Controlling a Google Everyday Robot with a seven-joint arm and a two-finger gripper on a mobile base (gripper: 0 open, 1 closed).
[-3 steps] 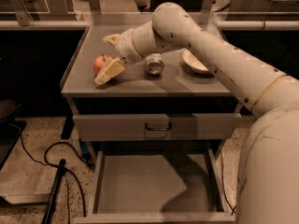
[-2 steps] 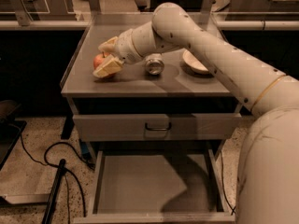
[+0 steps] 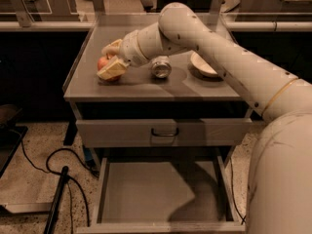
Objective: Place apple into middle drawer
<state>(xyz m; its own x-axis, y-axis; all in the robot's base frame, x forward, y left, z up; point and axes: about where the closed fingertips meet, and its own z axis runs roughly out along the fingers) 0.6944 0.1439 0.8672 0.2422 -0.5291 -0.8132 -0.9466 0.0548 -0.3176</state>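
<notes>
White robot arm (image 3: pixel 219 57), the only 1 on this rig, comes in from the near right and reaches across to the far-left part of the scene.

Grey metal cabinet with a flat grey tabletop (image 3: pixel 141 89) carries all the loose items.

Wide shallow grey metal middle drawer (image 3: pixel 161 194) is pulled out at the bottom of the cabinet. Its floor is bare and its long axis runs left-right. It sits well below the tabletop and nearer than it.

Grey closed drawer front with a small black handle (image 3: pixel 165 132) sits between the tabletop and the open drawer. It's not the target.

Shallow cream bowl (image 3: pixel 202 65) is on the right of the tabletop, partly behind the arm.

Silver can (image 3: pixel 161 67) stands mid-tabletop, just left of the bowl.

Cream end effector (image 3: pixel 110 61) is at the left of the tabletop, right on the apple and covering its near-right side. It's closing on the apple.

Round red-orange apple (image 3: pixel 103 63) appears to rest on the tabletop, well left of the can. It's round, so there's no long axis to align to.

Key relation: the apple is at the end effector already, peeking out on its left side. The drawer lies down, nearer and to the right of it. My read is lift, clear the near tabletop edge, then drop past the closed front.

No brands, labels or writing readable anywhere.
</notes>
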